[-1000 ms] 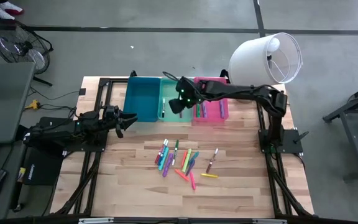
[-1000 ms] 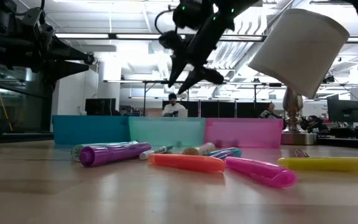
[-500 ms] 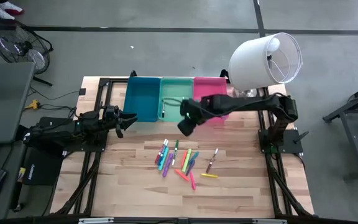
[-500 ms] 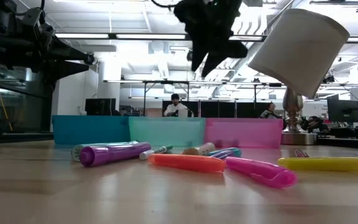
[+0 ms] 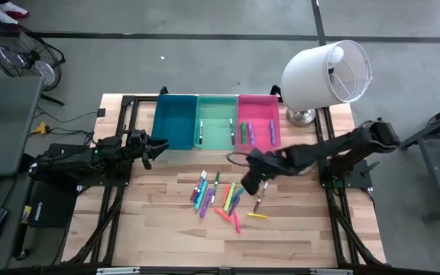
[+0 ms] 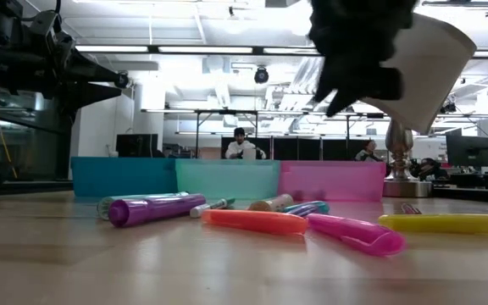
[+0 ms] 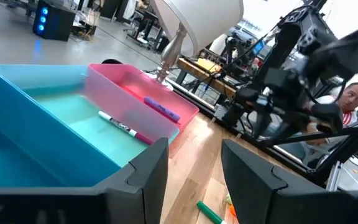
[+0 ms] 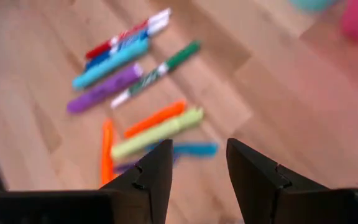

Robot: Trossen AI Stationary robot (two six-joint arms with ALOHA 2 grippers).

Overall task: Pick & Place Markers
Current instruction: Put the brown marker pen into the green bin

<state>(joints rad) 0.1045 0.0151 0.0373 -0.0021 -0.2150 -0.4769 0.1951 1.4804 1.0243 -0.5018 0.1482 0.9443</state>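
Observation:
Several markers [image 5: 220, 196] in pink, purple, green, orange, yellow and teal lie loose on the wooden table's middle. The low view shows them [image 6: 257, 220] lying flat. My right gripper [image 5: 247, 184] hovers open above the right side of this pile, slanting down, with nothing between its fingers [image 8: 197, 163]. Below it in the right wrist view lie a yellow-green marker [image 8: 157, 131] and an orange one [image 8: 155, 117]. My left gripper [image 5: 153, 147] waits open and level at the table's left, beside the blue bin [image 7: 17, 130].
Three bins stand in a row at the far edge: blue [image 5: 176, 122], mint green [image 5: 217, 116] and pink [image 5: 258, 114]. The mint and pink bins hold a few markers. A white lamp [image 5: 327, 71] stands at the far right corner. Bare wood lies near the front edge.
My right gripper has swung from above the mint green bin toward the table's near edge and right, sinking a little and rolling somewhat. It now hangs over the loose markers, its fingers as far apart as before. The markers on the table have not moved.

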